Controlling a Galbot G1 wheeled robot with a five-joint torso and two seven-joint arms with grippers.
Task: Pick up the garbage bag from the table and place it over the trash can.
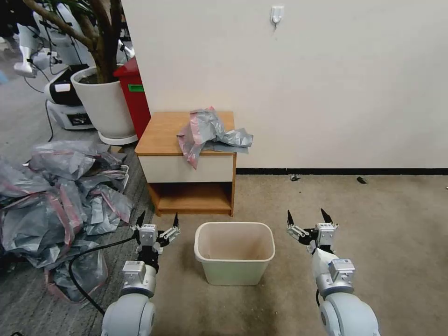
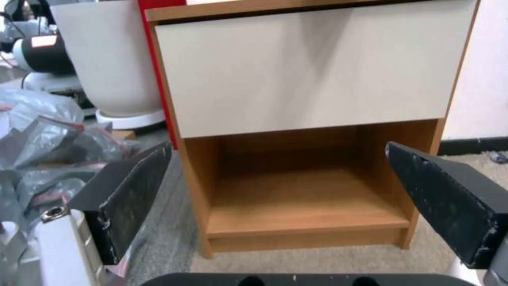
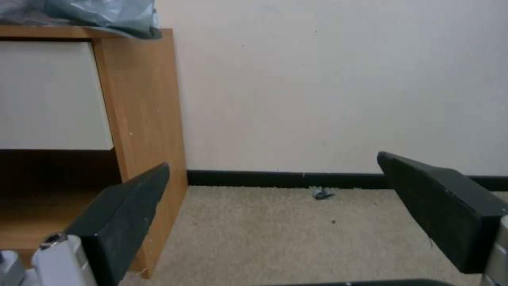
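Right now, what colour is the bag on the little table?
The garbage bag is grey with pink-red strips, clearest in the head view.

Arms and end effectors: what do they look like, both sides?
Matching pair: glossy white-grey rounded arm links, silver metal wrist blocks. Left end effector and right end effector each have two black pointed fingers, scuffed. A black cable runs beside the left arm.

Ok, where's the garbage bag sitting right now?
In the head view, the crinkly grey plastic garbage bag with pink-red band lies on the small wooden table, at its right front, one corner drooping over the cream drawer front, beyond the beige trash can.
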